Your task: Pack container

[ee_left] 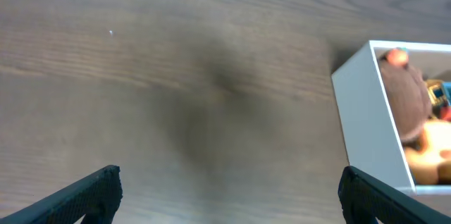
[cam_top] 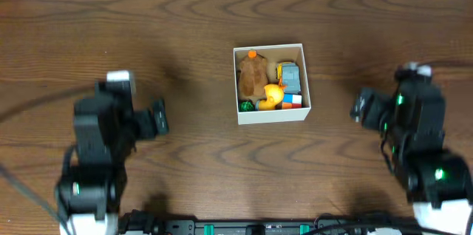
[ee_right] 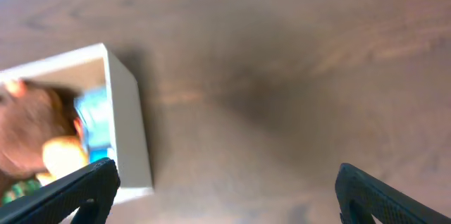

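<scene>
The container [cam_top: 270,114] is a small white-walled open box at the table's middle. It holds a brown plush toy [cam_top: 252,75], a yellow duck [cam_top: 273,93], a grey-blue toy [cam_top: 291,78] and a green piece [cam_top: 246,106]. The box also shows in the left wrist view [ee_left: 366,118] and in the right wrist view [ee_right: 127,122]. My left gripper [cam_top: 160,117] is open and empty, well left of the box; its fingers show in its wrist view [ee_left: 229,189]. My right gripper [cam_top: 360,107] is open and empty, right of the box; its fingers show in its wrist view [ee_right: 225,189].
The dark wood table [cam_top: 192,35] surrounds the box. Cables and a black bar [cam_top: 244,227] run along the front edge.
</scene>
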`<action>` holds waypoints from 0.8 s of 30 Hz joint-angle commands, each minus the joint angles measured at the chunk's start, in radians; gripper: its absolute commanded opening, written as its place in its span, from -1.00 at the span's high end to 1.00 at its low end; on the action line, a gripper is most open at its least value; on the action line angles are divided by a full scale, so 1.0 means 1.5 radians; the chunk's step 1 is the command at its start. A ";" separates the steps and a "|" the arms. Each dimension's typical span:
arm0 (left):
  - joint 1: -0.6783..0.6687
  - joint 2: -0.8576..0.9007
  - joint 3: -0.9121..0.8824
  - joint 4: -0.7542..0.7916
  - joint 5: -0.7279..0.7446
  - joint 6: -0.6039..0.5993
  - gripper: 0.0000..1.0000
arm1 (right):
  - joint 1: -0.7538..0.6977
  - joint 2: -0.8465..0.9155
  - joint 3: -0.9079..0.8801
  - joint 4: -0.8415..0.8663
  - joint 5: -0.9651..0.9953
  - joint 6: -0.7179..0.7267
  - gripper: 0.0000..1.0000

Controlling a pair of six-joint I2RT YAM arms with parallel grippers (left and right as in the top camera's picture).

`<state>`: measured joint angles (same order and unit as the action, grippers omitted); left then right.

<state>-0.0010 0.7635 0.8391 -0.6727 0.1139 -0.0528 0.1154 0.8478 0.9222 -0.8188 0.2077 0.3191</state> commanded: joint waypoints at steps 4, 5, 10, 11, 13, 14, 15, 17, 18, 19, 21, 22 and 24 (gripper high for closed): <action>0.002 -0.166 -0.111 -0.028 0.012 -0.039 -0.96 | 0.003 -0.172 -0.154 -0.003 0.013 0.058 -0.96; 0.002 -0.182 -0.121 -0.035 0.012 -0.038 -0.96 | 0.003 -0.198 -0.170 -0.003 0.010 0.062 -0.97; 0.002 -0.198 -0.134 -0.047 0.011 -0.038 -0.96 | 0.002 -0.262 -0.199 -0.003 0.009 0.062 -0.98; 0.002 -0.196 -0.134 -0.046 0.011 -0.038 -0.96 | 0.002 -0.262 -0.199 -0.002 0.007 0.062 -0.99; 0.002 -0.191 -0.134 -0.048 0.011 -0.038 -0.96 | 0.003 -0.261 -0.199 -0.002 -0.005 0.062 -0.99; 0.002 -0.189 -0.134 -0.050 0.011 -0.038 -0.96 | 0.003 -0.261 -0.199 -0.003 -0.017 0.061 -0.98; 0.002 -0.188 -0.134 -0.050 0.011 -0.038 -0.96 | 0.002 -0.260 -0.199 -0.005 -0.022 0.061 -0.99; 0.002 -0.187 -0.134 -0.050 0.011 -0.038 -0.96 | 0.002 -0.260 -0.199 -0.008 -0.022 0.061 -0.98; 0.002 -0.187 -0.134 -0.050 0.011 -0.038 -0.96 | 0.002 -0.260 -0.199 -0.009 -0.022 0.061 -0.99; 0.002 -0.187 -0.134 -0.050 0.011 -0.038 -0.96 | 0.002 -0.260 -0.199 -0.008 -0.022 0.061 -0.98; 0.002 -0.187 -0.134 -0.050 0.011 -0.038 -0.96 | 0.003 -0.260 -0.199 -0.008 -0.022 0.061 -0.98; 0.002 -0.187 -0.134 -0.050 0.011 -0.038 -0.96 | 0.002 -0.260 -0.199 -0.008 -0.022 0.061 -0.99; 0.002 -0.187 -0.134 -0.050 0.011 -0.038 -0.96 | 0.002 -0.260 -0.199 -0.008 -0.022 0.061 -0.98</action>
<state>-0.0010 0.4789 0.6395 -0.7464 0.1249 -0.1047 0.1154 0.4606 0.6319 -0.8299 0.1795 0.3950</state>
